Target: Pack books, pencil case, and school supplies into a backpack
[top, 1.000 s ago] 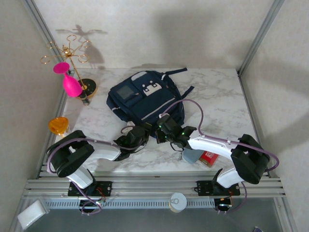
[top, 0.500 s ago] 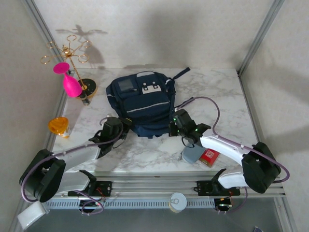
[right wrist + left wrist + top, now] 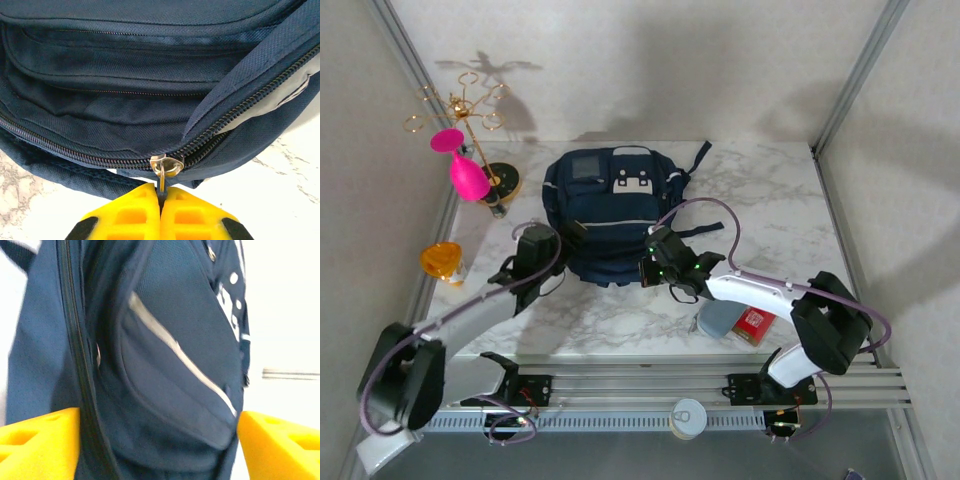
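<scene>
marble tabletop, navy backpack swung square just ahead of the fingers: the left gripper has sprung wide off its side, the right gripper stays pinched on the zipper pull at its tips, so unzipping looks next.

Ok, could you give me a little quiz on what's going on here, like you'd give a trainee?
1. True or false: the right gripper is shut on the backpack's zipper pull.
2. The left gripper is: A) open, B) shut on a book, C) shut on a cup.
3. What colour is the flat pack beside the pencil case?
Key: 1 true; 2 A; 3 red.
</scene>
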Available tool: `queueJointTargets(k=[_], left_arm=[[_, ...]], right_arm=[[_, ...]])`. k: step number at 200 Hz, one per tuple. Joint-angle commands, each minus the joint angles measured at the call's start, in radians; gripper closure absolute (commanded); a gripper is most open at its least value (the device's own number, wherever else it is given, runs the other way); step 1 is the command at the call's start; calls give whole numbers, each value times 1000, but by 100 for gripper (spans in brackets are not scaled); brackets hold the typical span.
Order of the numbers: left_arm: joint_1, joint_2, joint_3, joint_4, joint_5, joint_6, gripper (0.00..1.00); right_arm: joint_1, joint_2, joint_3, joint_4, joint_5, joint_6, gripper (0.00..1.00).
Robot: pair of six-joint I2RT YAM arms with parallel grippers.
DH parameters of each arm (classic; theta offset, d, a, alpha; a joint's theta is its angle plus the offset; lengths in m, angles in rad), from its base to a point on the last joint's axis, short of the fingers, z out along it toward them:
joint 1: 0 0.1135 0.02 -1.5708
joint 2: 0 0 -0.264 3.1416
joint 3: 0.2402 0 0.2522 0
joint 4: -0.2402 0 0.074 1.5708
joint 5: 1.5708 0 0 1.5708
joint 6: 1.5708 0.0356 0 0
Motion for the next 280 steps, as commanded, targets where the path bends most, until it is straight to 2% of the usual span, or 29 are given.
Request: queueJointTargets(k=[1, 23, 35, 56, 78, 110, 123, 161, 176, 195, 208, 220, 236, 256, 280], left_arm=[[-92, -96, -85, 37, -1, -155, 16], [-211, -114, -51, -36, -113, -240, 12], [-265, -103, -65, 24, -170, -331, 13], [-364, -25, -67, 147, -279, -471, 20], [-409, 111, 10, 116, -325, -545, 36], [-422, 268, 23, 201, -327, -626, 53], [-419, 303, 16, 219, -346, -620, 61], [-342, 278, -45, 136, -390, -564, 100], [-299, 214, -77, 113, -395, -497, 100], [-213, 108, -92, -20, -377, -373, 100], [-121, 21, -108, -87, -336, -280, 100], [3, -55, -119, -117, -266, -184, 100], [115, -102, -90, -127, -187, -38, 100], [153, -55, -7, -178, -87, 57, 100], [141, -26, 14, -169, -20, 65, 78]], right_arm=[[23, 15, -8, 51, -35, 36, 100], [44, 14, -17, 76, -38, 35, 100], [47, 22, -18, 83, -30, 39, 100], [48, 33, -22, 87, -26, 48, 100], [48, 27, -27, 92, -16, 51, 100], [49, 22, -27, 92, 4, 43, 100], [47, 21, -24, 75, 31, 41, 100], [43, -6, -22, -5, 147, 6, 100], [34, -18, -21, -46, 205, -20, 100], [-8, -31, -29, -89, 273, -49, 100], [-66, -40, -51, -82, 232, -56, 100], [-92, -41, -70, -53, 212, -66, 100], [-75, 0, -45, -13, 172, -103, 100], [17, 77, 35, 6, 165, -131, 100], [53, 114, 62, 63, 95, -96, 100]])
